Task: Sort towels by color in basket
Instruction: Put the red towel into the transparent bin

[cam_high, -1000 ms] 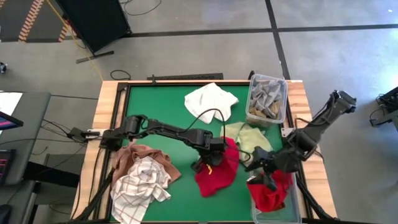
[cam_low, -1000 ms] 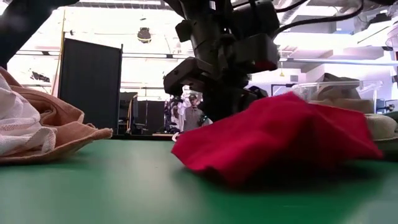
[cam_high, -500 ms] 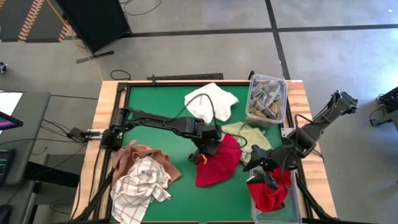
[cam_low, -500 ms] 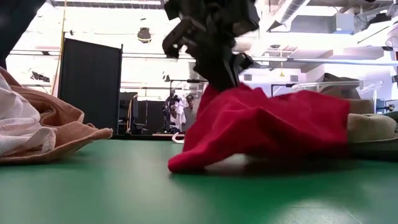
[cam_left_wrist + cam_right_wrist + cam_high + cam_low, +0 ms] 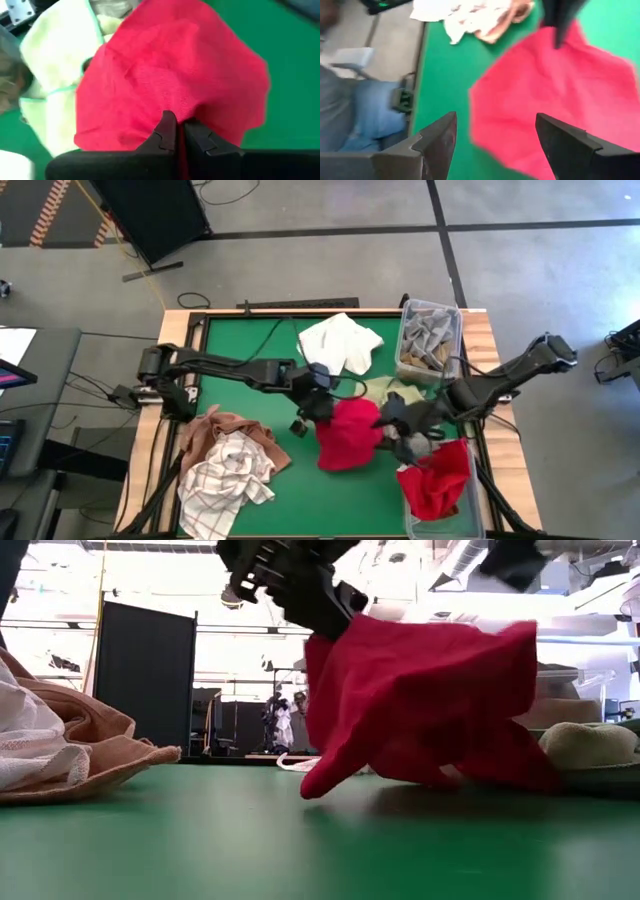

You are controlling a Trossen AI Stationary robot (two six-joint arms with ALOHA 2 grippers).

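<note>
Left hand (image 5: 318, 412): pinched shut on the red towel (image 5: 349, 435), lifting it.
Right hand (image 5: 397, 442): wide open, at the towel's 3 o'clock.
Writing: none readable.

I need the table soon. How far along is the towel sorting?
Done: a red towel lies in the near bin, grey towels in the far bin. In hand: left gripper lifts another red towel. Left: white, pale green, tan, and checked towels.
</note>
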